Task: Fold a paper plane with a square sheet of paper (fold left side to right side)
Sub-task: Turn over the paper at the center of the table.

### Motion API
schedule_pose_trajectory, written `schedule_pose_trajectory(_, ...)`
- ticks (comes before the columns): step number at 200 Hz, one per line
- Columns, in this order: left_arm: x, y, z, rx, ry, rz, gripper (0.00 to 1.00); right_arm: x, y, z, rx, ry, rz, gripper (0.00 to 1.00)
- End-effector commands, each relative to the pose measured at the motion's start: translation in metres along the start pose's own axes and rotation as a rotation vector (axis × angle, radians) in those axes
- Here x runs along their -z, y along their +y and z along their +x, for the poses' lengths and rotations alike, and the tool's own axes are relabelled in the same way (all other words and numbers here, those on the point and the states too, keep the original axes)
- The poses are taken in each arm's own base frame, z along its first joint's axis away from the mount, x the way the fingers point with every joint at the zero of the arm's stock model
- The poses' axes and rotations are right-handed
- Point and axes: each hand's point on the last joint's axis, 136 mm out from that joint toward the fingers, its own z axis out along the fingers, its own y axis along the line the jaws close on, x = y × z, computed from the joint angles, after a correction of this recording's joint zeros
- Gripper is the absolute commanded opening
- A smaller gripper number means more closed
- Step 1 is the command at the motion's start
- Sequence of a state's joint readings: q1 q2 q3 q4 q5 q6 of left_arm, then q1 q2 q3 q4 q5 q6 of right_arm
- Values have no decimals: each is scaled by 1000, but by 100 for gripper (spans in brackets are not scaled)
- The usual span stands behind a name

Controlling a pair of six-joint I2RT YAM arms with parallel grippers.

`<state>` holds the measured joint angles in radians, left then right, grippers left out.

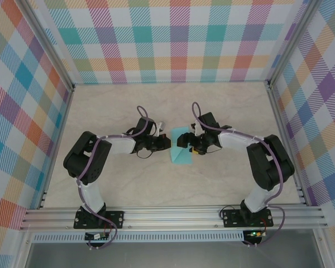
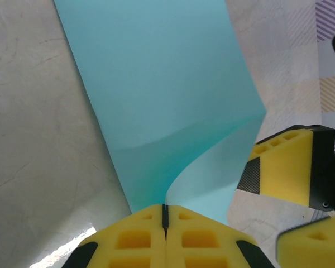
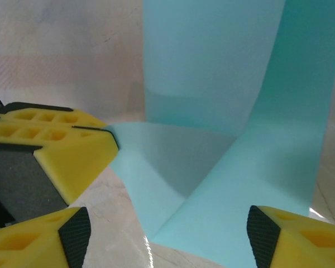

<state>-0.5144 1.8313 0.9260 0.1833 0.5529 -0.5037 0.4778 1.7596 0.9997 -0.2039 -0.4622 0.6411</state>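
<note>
Fold L→R in hand: left gripper (image 2: pixel 164 222) pinches the left edge of the square sheet of paper (image 2: pixel 156 84), which curls up at the centre of the table (image 1: pixel 156 109). Right gripper (image 3: pixel 166 229) has jaws apart, holding nothing. Next, prob.: close the right gripper on the sheet.

On table (image 1: pixel 156 111), turquoise paper sheet (image 1: pixel 181 148)

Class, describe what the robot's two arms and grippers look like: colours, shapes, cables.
The left arm and right arm have black joints, white links and looping purple cables. The left gripper and right gripper carry chunky yellow fingers with square recesses and black corner patches.
</note>
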Motion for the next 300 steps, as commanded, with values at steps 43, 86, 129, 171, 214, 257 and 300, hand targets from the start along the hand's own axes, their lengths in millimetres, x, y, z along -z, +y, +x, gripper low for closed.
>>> schedule_pose_trajectory(43, 17, -2, -3, -25, -34, -24, 17, -16, 21, -14, -13, 34, -129, 47)
schedule_pose_trajectory(86, 52, -9, -13, -34, -119, -41, 48, -6, 24, -21, 23, -1, -115, 7)
schedule_pose_trajectory(129, 110, -37, -23, -56, -256, -36, 86, 54, 59, -42, 131, -132, -227, 3)
schedule_pose_trajectory(171, 162, -99, -38, -72, -380, 154, 100, 150, 106, -54, 257, -309, -428, 6)
schedule_pose_trajectory(214, 198, -188, -52, -117, -392, 502, 100, 223, 166, -37, 412, -400, -600, 9)
schedule_pose_trajectory(257, 206, -250, -42, -227, -353, 663, 99, 244, 197, -18, 462, -389, -686, 10)
schedule_pose_trajectory(300, 189, -255, -42, -204, -319, 656, 97, 257, 214, -1, 495, -391, -727, 10)
